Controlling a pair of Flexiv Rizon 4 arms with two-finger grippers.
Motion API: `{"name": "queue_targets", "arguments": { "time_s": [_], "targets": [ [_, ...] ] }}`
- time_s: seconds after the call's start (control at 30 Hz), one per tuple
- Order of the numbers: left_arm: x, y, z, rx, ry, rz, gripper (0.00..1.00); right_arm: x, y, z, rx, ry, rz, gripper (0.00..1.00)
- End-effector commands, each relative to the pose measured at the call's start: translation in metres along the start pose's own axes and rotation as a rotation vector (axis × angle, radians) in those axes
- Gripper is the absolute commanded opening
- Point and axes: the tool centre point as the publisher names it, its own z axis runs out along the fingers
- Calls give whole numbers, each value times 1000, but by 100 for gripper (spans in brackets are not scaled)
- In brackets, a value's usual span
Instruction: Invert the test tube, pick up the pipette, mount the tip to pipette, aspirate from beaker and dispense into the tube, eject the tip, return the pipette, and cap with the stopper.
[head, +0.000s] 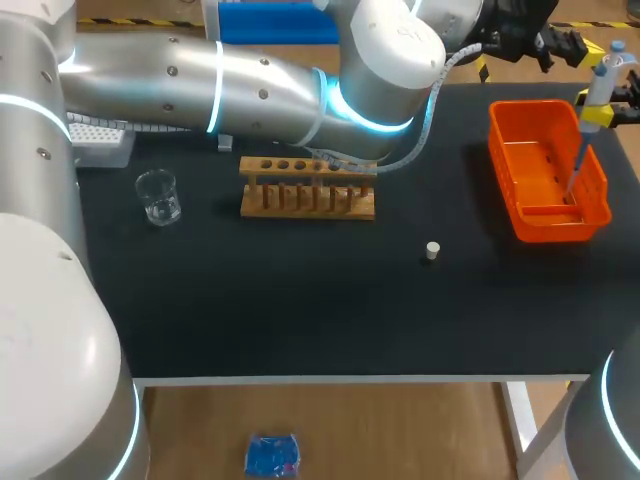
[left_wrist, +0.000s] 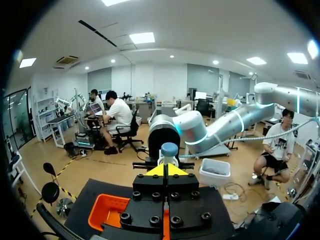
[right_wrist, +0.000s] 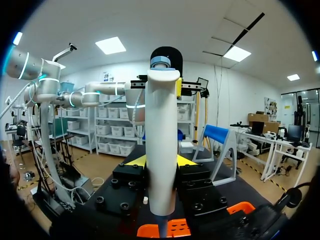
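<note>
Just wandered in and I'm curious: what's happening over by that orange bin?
The right gripper is holding a pipette over the orange bin, its thin lower end pointing down into it. The left gripper, its arm reaching across the table, sits close by the pipette's top with fingers together. The beaker, wooden rack and small white stopper stand on the table, nothing touching them.

The surface (head: 300, 310) is showing plain black. The basket (head: 600, 200) is showing solid orange, and the rack (head: 307, 200) brown wood with a row of dark holes. The beaker (head: 158, 196) is looking clear and the stopper (head: 432, 251) off-white. The pipette (right_wrist: 162, 150) is showing a white body, blue cap and yellow band. The left arm (head: 200, 85) is gleaming silver with cyan light rings. The left end effector (left_wrist: 168, 170) and right end effector (right_wrist: 161, 161) are showing black bodies with yellow tips.
</note>
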Motion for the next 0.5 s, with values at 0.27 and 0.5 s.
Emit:
{"name": "queue_targets", "arguments": {
  "time_s": [0.27, 0.5],
  "targets": [
    [3, 9, 11, -19, 8, -8, 0, -2, 7, 2, 2, 3, 0, 0],
    [7, 13, 15, -11, 11, -18, 0, -2, 7, 2, 2, 3, 0, 0]
  ]
}}
